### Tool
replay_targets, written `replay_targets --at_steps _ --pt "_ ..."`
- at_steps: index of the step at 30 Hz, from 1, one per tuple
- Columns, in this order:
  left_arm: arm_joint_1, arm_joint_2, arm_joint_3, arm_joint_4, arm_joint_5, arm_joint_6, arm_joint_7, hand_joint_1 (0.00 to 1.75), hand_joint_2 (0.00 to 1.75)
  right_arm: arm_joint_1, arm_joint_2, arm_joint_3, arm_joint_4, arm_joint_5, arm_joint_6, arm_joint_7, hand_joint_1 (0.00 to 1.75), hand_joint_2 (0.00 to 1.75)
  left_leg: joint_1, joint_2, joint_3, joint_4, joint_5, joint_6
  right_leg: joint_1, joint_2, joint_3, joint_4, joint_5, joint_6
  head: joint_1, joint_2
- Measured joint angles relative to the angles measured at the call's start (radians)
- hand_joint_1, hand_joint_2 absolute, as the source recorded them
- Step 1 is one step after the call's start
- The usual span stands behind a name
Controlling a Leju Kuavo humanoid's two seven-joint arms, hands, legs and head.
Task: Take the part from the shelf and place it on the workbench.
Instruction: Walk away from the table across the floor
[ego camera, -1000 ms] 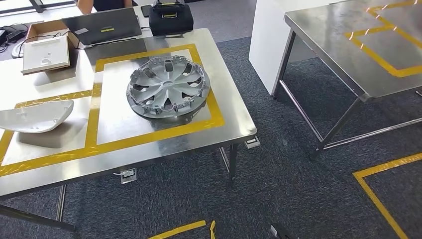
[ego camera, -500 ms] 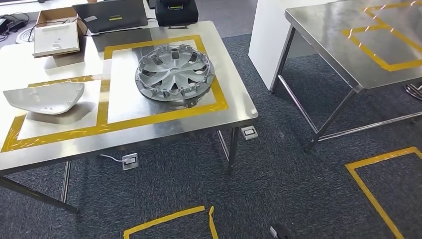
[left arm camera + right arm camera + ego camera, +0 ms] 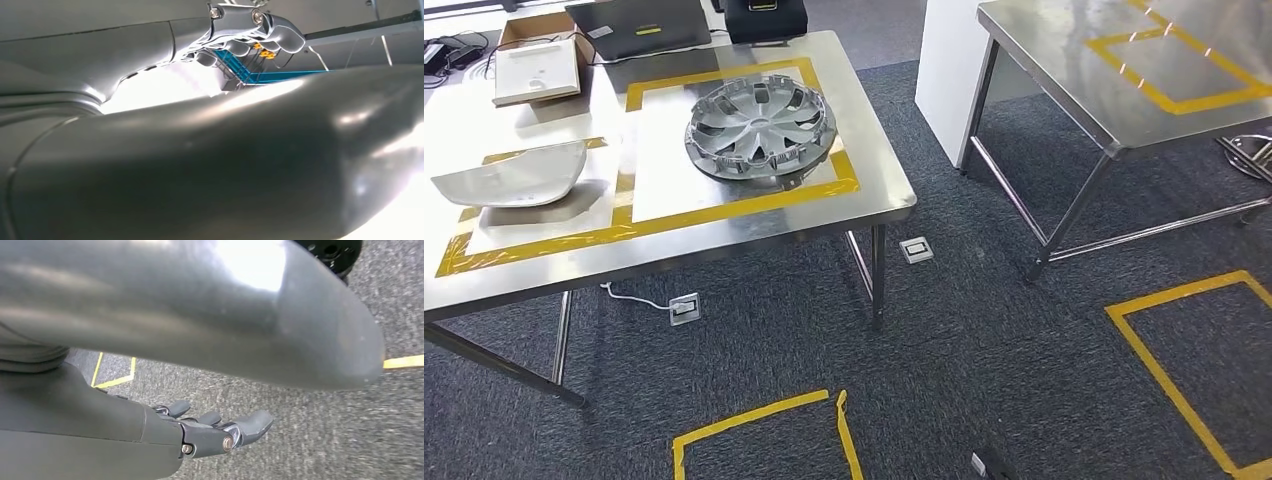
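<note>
Steel table [image 3: 879, 190] — hubcap [image 3: 759, 125], white shell part [image 3: 512, 175], box [image 3: 532, 68] on it.

The head view looks forward and down from high up, taking in a steel table [image 3: 879, 190] at left, a second table [image 3: 1074, 90] at right and the dark carpet [image 3: 984, 330] between them, all at a distance. The left wrist view sits very close behind the left hand [image 3: 250, 30], facing along it. The right wrist view hangs close behind the right hand [image 3: 215, 430], facing down at the carpet [image 3: 325, 430] with its yellow tape, the part it shares with the head view.
</note>
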Motion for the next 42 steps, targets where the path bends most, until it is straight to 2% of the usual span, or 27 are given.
replay_targets --at_steps 2,3,5,6,8,10,11,13,14,16,18,20,21,23,25,26,27,28,30,32,33,35,36,38,40,41,42 --pt "-0.001 -0.005 0.000 0.001 -0.005 -0.004 0.012 0.00 0.00 -0.001 0.000 0.000 0.000 0.002 0.000 -0.001 0.00 0.00 -0.005 -0.003 0.077 -0.113 -0.018 0.013 0.000 0.002 -0.009 -0.001 0.019 0.012 0.001 0.000" --pt "-0.002 -0.006 -0.001 0.002 -0.007 -0.006 0.019 0.00 0.00 -0.001 0.000 0.000 0.000 0.002 0.000 -0.001 0.00 0.00 -0.010 -0.005 0.087 -0.136 -0.026 0.022 -0.001 0.003 -0.011 -0.004 0.029 0.019 0.001 0.000" --pt "-0.002 -0.010 -0.001 0.005 -0.008 -0.010 0.030 0.00 0.00 -0.001 0.000 0.000 0.000 0.003 -0.002 -0.001 0.00 0.00 -0.012 -0.003 0.074 -0.143 -0.010 0.042 -0.004 0.006 -0.016 -0.009 0.042 0.032 -0.001 0.000" --pt "-0.002 -0.013 -0.001 0.007 -0.009 -0.011 0.033 0.00 0.00 0.001 0.001 0.000 0.000 0.004 -0.003 0.000 0.00 0.00 -0.012 -0.001 0.066 -0.144 0.001 0.051 -0.005 0.006 -0.024 0.000 0.028 0.038 -0.001 0.000" --pt "-0.002 -0.019 -0.001 0.009 -0.009 -0.012 0.039 0.00 0.00 0.002 0.003 0.000 0.000 0.004 -0.006 0.000 0.00 0.00 -0.011 0.003 0.043 -0.147 0.027 0.067 -0.007 0.006 -0.054 0.076 -0.055 0.044 0.000 0.000" --pt "-0.001 -0.021 -0.001 0.010 -0.009 -0.010 0.044 0.00 0.00 0.002 0.004 0.000 0.000 0.004 -0.009 0.001 0.00 0.00 -0.013 0.003 0.010 -0.146 0.053 0.074 -0.006 0.005 -0.089 0.209 -0.147 0.046 0.001 0.000" --pt "0.001 -0.021 -0.001 0.011 -0.010 -0.008 0.047 0.00 0.00 0.002 0.004 0.000 0.000 0.003 -0.010 0.001 0.00 0.00 -0.015 0.003 -0.006 -0.145 0.065 0.074 -0.005 0.005 -0.095 0.261 -0.163 0.045 0.001 0.000" --pt "0.007 -0.023 -0.001 0.013 -0.013 -0.006 0.051 0.00 0.00 0.000 0.004 -0.001 0.000 0.000 -0.010 0.001 0.00 0.00 -0.017 0.000 -0.038 -0.141 0.088 0.073 -0.002 0.005 -0.058 0.271 -0.134 0.040 0.001 0.000" --pt "0.010 -0.023 -0.001 0.014 -0.015 -0.004 0.053 0.00 0.00 -0.001 0.004 -0.001 0.000 -0.002 -0.010 0.001 0.00 0.00 -0.017 -0.001 -0.053 -0.138 0.098 0.071 0.001 0.005 -0.013 0.224 -0.111 0.035 0.002 0.000" --pt "0.011 -0.021 -0.001 0.014 -0.016 -0.002 0.053 0.00 0.00 -0.004 0.002 -0.004 0.000 -0.004 -0.010 0.000 0.00 0.00 -0.018 -0.001 -0.074 -0.133 0.116 0.063 0.010 0.004 0.092 0.087 -0.109 0.021 0.002 0.000" --pt "0.010 -0.018 -0.001 0.014 -0.017 -0.002 0.053 0.00 0.00 -0.006 0.000 -0.007 0.000 -0.006 -0.011 0.000 0.00 0.00 -0.017 0.002 -0.080 -0.135 0.133 0.052 0.017 0.004 0.141 0.008 -0.126 0.010 0.003 0.000" --pt "0.009 -0.014 -0.001 0.015 -0.019 -0.004 0.053 0.00 0.00 -0.005 0.001 -0.009 0.000 -0.006 -0.012 -0.001 0.00 0.00 -0.016 0.004 -0.081 -0.142 0.148 0.040 0.016 0.003 0.136 -0.007 -0.109 0.001 0.005 0.000" --pt "0.009 -0.011 -0.001 0.016 -0.020 -0.006 0.053 0.00 0.00 -0.005 0.001 -0.010 0.000 -0.006 -0.012 -0.001 0.00 0.00 -0.015 0.003 -0.086 -0.138 0.139 0.034 0.013 0.001 0.131 -0.012 -0.098 -0.005 0.005 0.000" --pt "0.006 -0.004 -0.001 0.017 -0.023 -0.009 0.054 0.00 0.00 -0.004 0.002 -0.010 0.000 -0.006 -0.012 -0.001 0.00 0.00 -0.012 0.000 -0.108 -0.079 0.068 0.024 0.007 -0.003 0.111 -0.020 -0.072 -0.015 0.004 0.000" --pt "0.005 0.002 -0.001 0.019 -0.024 -0.010 0.054 0.00 0.00 -0.003 0.002 -0.011 0.000 -0.005 -0.012 -0.001 0.00 0.00 -0.006 -0.001 -0.135 0.045 -0.027 0.011 0.007 -0.006 0.084 -0.020 -0.048 -0.019 0.003 0.000" --pt "0.006 0.003 -0.001 0.020 -0.024 -0.011 0.053 0.00 0.00 -0.003 0.002 -0.011 0.000 -0.004 -0.012 -0.001 0.00 0.00 -0.002 -0.001 -0.141 0.101 -0.049 0.006 0.006 -0.007 0.069 -0.020 -0.036 -0.017 0.003 0.000" --pt "0.008 0.004 -0.001 0.021 -0.024 -0.011 0.052 0.00 0.00 -0.003 0.002 -0.011 0.000 -0.004 -0.012 -0.001 0.00 0.00 0.001 -0.001 -0.135 0.134 -0.047 0.001 0.005 -0.008 0.054 -0.019 -0.025 -0.015 0.003 0.000" --pt "0.008 0.005 -0.001 0.022 -0.024 -0.011 0.052 0.00 0.00 -0.003 0.002 -0.011 0.000 -0.003 -0.012 0.000 0.00 0.00 0.005 -0.001 -0.114 0.132 -0.027 -0.003 0.004 -0.010 0.038 -0.017 -0.014 -0.012 0.003 0.000" --pt "0.008 0.007 -0.001 0.022 -0.024 -0.011 0.050 0.00 0.00 -0.003 0.002 -0.011 0.000 -0.002 -0.013 0.000 0.00 0.00 0.012 -0.001 -0.027 0.035 0.007 -0.010 0.001 -0.010 0.011 -0.011 0.006 -0.002 0.003 0.000" --pt "0.007 0.008 -0.001 0.019 -0.024 -0.011 0.047 0.00 0.00 -0.003 0.001 -0.011 -0.001 -0.001 -0.013 0.001 0.00 0.00 0.011 -0.004 0.062 -0.092 -0.009 -0.005 0.000 -0.009 -0.008 -0.005 0.024 0.011 0.005 0.000" --pt "0.007 0.009 -0.001 0.018 -0.024 -0.011 0.046 0.00 0.00 -0.003 0.000 -0.011 -0.001 -0.001 -0.013 0.001 0.00 0.00 0.007 -0.006 0.081 -0.128 -0.023 0.002 0.000 -0.008 -0.012 -0.006 0.034 0.018 0.006 0.000" --pt "0.009 0.010 0.000 0.018 -0.024 -0.012 0.045 0.00 0.00 0.000 0.000 -0.012 -0.001 -0.001 -0.014 0.001 0.00 0.00 0.001 -0.004 0.075 -0.140 -0.014 0.025 -0.003 -0.006 -0.019 -0.014 0.055 0.032 0.009 0.000" --pt "0.009 0.010 0.000 0.019 -0.024 -0.014 0.045 0.00 0.00 0.002 0.000 -0.012 -0.001 -0.001 -0.015 0.001 0.00 0.00 0.000 -0.003 0.066 -0.141 -0.003 0.035 -0.006 -0.005 -0.026 -0.010 0.049 0.038 0.010 0.000" --pt "0.010 0.010 0.000 0.020 -0.024 -0.017 0.045 0.00 0.00 0.005 0.002 -0.013 -0.001 -0.003 -0.017 0.000 0.00 0.00 0.001 0.001 0.042 -0.144 0.022 0.053 -0.009 -0.003 -0.051 0.044 -0.018 0.048 0.013 0.000" --pt "0.012 0.011 0.002 0.021 -0.017 -0.016 0.045 0.00 0.00 0.004 0.003 -0.014 -0.001 -0.007 -0.020 -0.004 0.00 0.00 -0.001 0.002 0.015 -0.143 0.045 0.060 -0.008 -0.002 -0.084 0.168 -0.121 0.052 0.019 0.000" --pt "0.016 0.012 0.004 0.021 -0.012 -0.014 0.044 0.00 0.00 0.004 0.003 -0.015 -0.001 -0.011 -0.021 -0.007 0.00 0.00 -0.003 0.002 -0.001 -0.142 0.056 0.062 -0.007 -0.002 -0.094 0.230 -0.149 0.052 0.022 0.000" --pt "0.024 0.013 0.007 0.023 -0.007 -0.012 0.044 0.00 0.00 0.003 0.003 -0.017 -0.001 -0.014 -0.022 -0.009 0.00 0.00 -0.004 0.001 -0.016 -0.141 0.068 0.062 -0.006 -0.002 -0.091 0.270 -0.155 0.051 0.025 0.000"
